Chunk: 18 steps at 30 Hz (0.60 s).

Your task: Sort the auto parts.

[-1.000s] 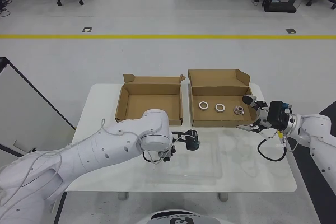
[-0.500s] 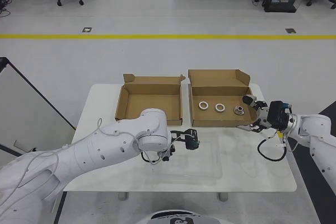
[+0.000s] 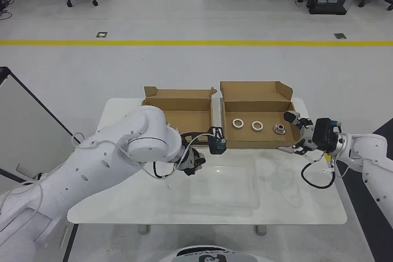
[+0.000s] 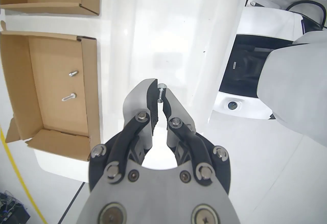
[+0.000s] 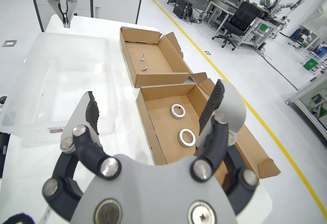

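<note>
The left gripper (image 4: 160,97) is clamped on a small silver screw (image 4: 160,93), held near the clear plastic bin (image 4: 178,18) and the left brown cardboard box (image 4: 51,61), which contains two loose screws (image 4: 69,97). The right gripper (image 5: 155,91), fingers spread wide, hangs beside the right brown cardboard box (image 5: 159,130) holding grey metal rings (image 5: 172,110).

Pale grey glossy floor (image 3: 59,72), crossed by a straight yellow painted line (image 3: 183,42) beyond the far edge of the white rectangular table with rounded corners (image 3: 301,203). Two small dark square floor plates (image 3: 101,34) lie past the line. A black-framed white cabinet (image 3: 16,124) stands left of the table. Far off stand black swivel office chairs (image 5: 241,20) and grey metal workbenches (image 5: 219,4).
</note>
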{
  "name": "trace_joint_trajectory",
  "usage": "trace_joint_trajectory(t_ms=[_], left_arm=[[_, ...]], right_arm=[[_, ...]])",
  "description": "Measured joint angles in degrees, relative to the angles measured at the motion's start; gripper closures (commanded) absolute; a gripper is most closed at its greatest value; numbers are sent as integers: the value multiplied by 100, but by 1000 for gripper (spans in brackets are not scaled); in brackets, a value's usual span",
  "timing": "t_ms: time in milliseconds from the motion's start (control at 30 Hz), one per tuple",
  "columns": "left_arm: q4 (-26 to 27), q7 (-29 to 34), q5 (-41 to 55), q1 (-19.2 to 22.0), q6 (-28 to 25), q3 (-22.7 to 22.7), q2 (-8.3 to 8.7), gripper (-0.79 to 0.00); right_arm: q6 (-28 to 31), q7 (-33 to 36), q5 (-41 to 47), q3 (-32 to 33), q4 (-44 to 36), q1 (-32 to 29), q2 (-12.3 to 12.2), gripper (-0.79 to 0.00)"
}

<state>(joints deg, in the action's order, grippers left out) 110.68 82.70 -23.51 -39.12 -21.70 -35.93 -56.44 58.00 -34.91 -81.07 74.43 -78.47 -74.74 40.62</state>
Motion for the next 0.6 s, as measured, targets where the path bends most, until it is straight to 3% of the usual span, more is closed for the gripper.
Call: trace_joint_trajectory(t_ms=[100, 267, 400, 600], left_arm=[[188, -182, 334, -398, -168, -505, 218, 0], [230, -891, 1354, -961, -748, -1273, 422, 0], [32, -1620, 2266, -1225, -1240, -1663, 472, 0], [-533, -2346, 3668, -1289, -2131, -1749, 421, 0]], right_arm=[[0, 0, 0, 0, 0, 0, 0, -785], [0, 0, 0, 0, 0, 0, 0, -785], [0, 0, 0, 0, 0, 0, 0, -785], [0, 0, 0, 0, 0, 0, 0, -785]])
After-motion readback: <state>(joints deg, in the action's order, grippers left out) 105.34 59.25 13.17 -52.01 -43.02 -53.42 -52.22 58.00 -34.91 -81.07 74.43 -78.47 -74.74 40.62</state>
